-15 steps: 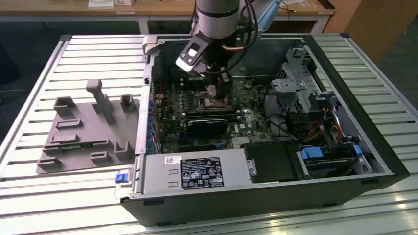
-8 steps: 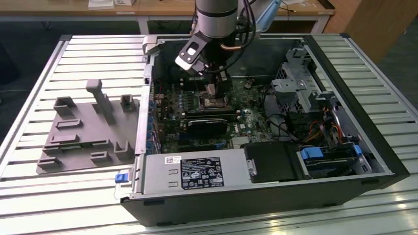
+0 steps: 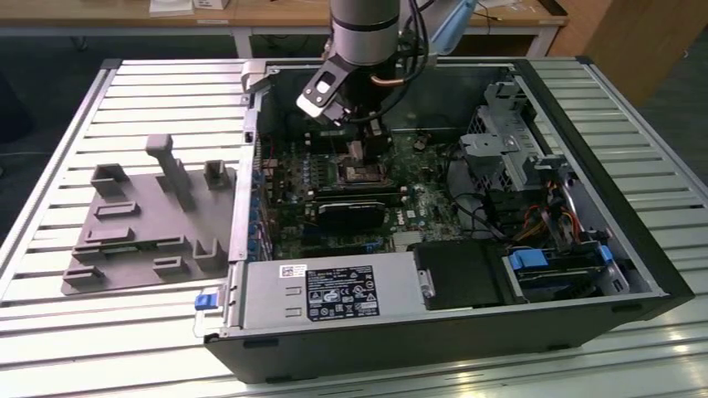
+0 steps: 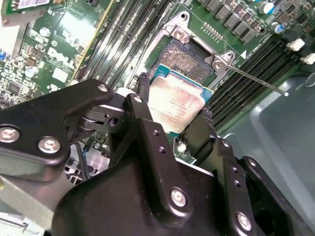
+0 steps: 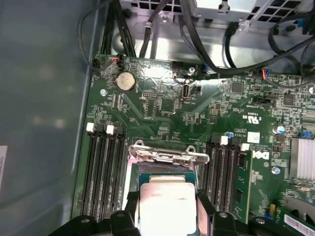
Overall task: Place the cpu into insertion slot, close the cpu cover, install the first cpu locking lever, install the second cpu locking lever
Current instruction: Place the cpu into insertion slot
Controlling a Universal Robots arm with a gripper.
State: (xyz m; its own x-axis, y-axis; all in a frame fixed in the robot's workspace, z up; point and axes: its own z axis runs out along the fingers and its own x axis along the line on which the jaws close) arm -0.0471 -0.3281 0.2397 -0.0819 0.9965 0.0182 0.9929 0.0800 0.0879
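Silver-tan cpu (image 4: 178, 105) is clamped by its edges in the claw (image 4: 174, 101) near the insertion slot (image 4: 189, 59); seating it well should require level, square alignment.

Open case (image 3: 443, 344) lies on slatted table (image 3: 66, 133); fixture tray (image 3: 144, 224) lies at the exterior view's left of the case. Inside: circuit board (image 3: 426, 207) on the case floor, power supply (image 3: 332, 290) along the near wall, drive cage (image 3: 503, 137) at the exterior view's right. The cpu (image 5: 166, 209) sits between the fingers of the gripper (image 4: 174, 98), over the insertion slot (image 4: 189, 59), not seated. Memory slots (image 5: 101, 169) flank the slot on 2 sides. The cpu cover (image 5: 167, 156) stands raised at 1 slot edge.
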